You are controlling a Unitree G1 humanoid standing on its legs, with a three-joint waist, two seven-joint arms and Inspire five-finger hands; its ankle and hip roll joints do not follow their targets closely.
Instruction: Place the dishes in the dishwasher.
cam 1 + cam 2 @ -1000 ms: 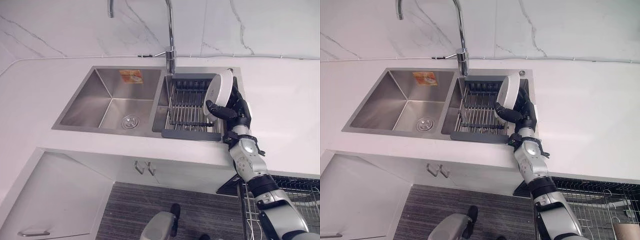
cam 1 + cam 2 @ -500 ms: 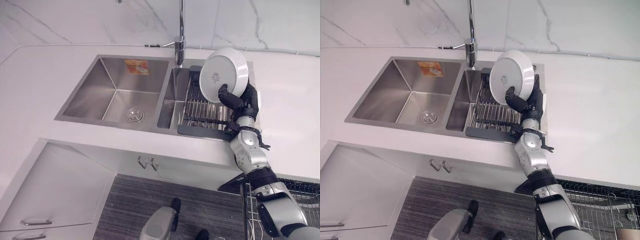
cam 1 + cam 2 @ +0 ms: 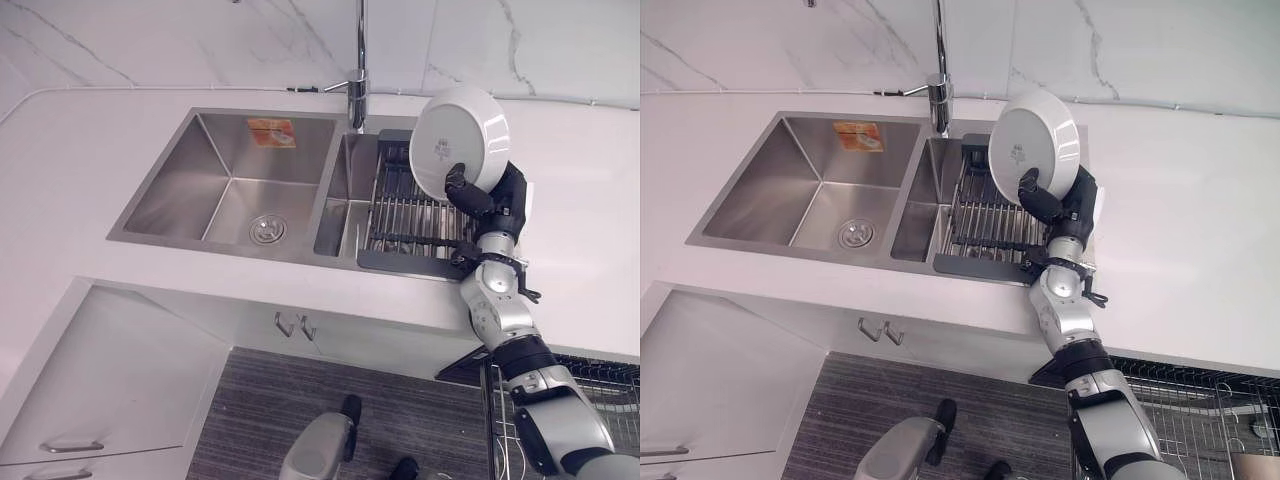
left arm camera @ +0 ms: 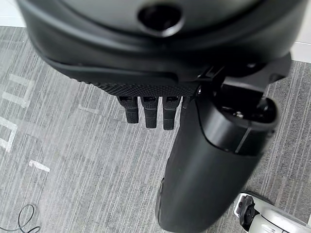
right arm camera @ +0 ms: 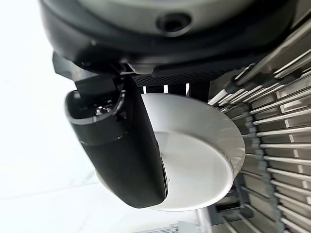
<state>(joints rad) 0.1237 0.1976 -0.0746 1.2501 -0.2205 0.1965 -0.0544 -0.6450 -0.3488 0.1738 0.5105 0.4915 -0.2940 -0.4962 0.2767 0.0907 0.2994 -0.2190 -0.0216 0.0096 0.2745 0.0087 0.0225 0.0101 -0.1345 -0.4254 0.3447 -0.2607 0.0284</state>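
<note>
A white round plate [image 3: 458, 138] is held upright above the right end of the dark drying rack [image 3: 405, 215] that sits in the sink's right basin. My right hand [image 3: 490, 197] is shut on the plate, thumb [image 5: 124, 145] across its underside and fingers behind it. The plate [image 5: 204, 160] shows over the rack's bars in the right wrist view. My left hand [image 4: 150, 109] hangs low over the grey floor with its fingers relaxed and nothing in it. The dishwasher's wire rack [image 3: 1200, 400] shows at the lower right, under the counter.
A double steel sink [image 3: 230, 185] with a tall tap [image 3: 356, 90] is set in the white counter [image 3: 90, 170]. White cabinet fronts [image 3: 120, 390] stand below on the left. A marble wall backs the counter.
My right hand has lifted the plate out of the drying rack and up, moving it slightly right and turning its underside towards the camera. The head camera also shifted.
</note>
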